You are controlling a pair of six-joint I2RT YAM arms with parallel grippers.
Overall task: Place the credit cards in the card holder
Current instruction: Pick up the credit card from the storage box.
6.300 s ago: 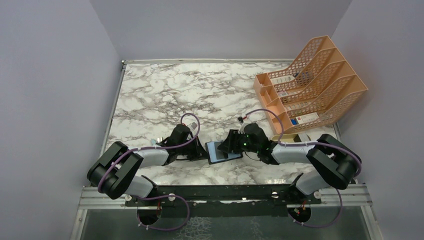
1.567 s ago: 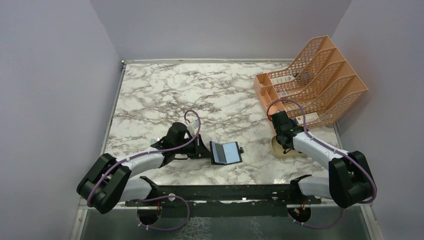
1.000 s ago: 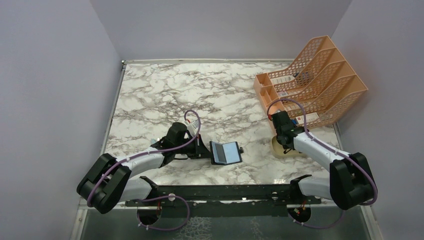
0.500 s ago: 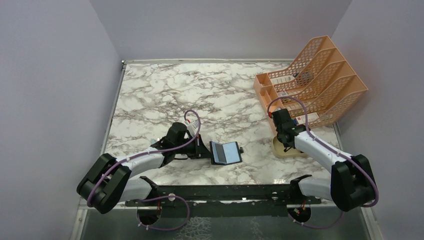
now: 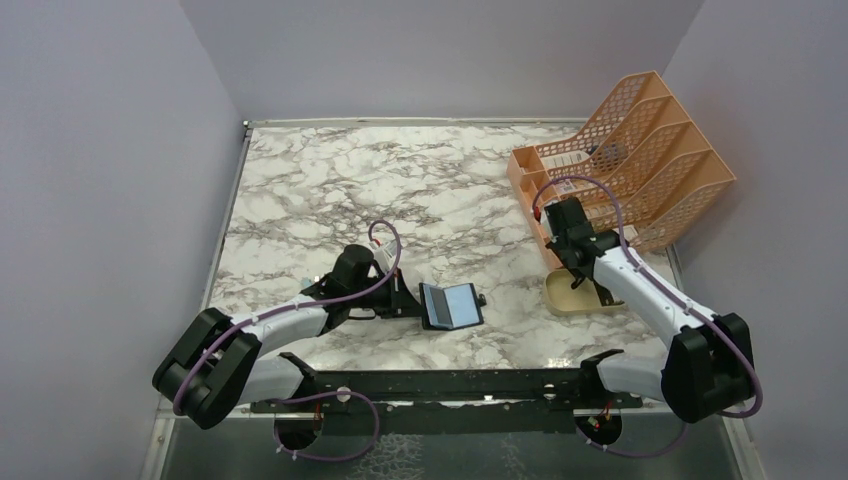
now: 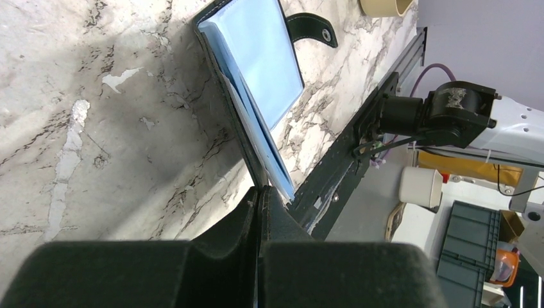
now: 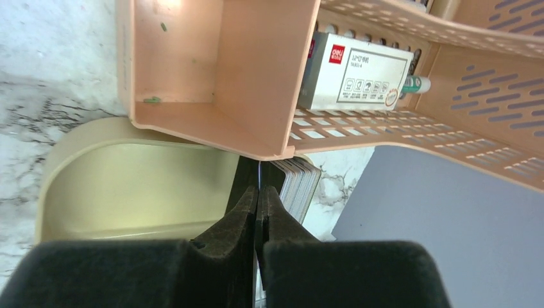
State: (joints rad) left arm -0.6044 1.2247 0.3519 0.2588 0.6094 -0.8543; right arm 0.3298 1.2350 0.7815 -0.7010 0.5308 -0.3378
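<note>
Right tool [image 7: 258, 190] is pinching one credit card [image 7: 258, 168] edge-on, left tool [image 6: 260, 190] is clamping the card holder [image 6: 312, 29]. We're worrying about it clipping the rack [image 7: 212, 77] lip and slipping.

Red "deli" logo at ten o'clock on white box [image 7: 359, 72] in rack [image 7: 212, 70]; "12" below it, remaining print unreadable.

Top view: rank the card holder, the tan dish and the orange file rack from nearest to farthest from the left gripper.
From the left gripper:
1. card holder: pinched at its left edge, lying open just right of the gripper.
2. tan dish: farther right, towards the table's near right side.
3. orange file rack: far right corner, farthest.
</note>
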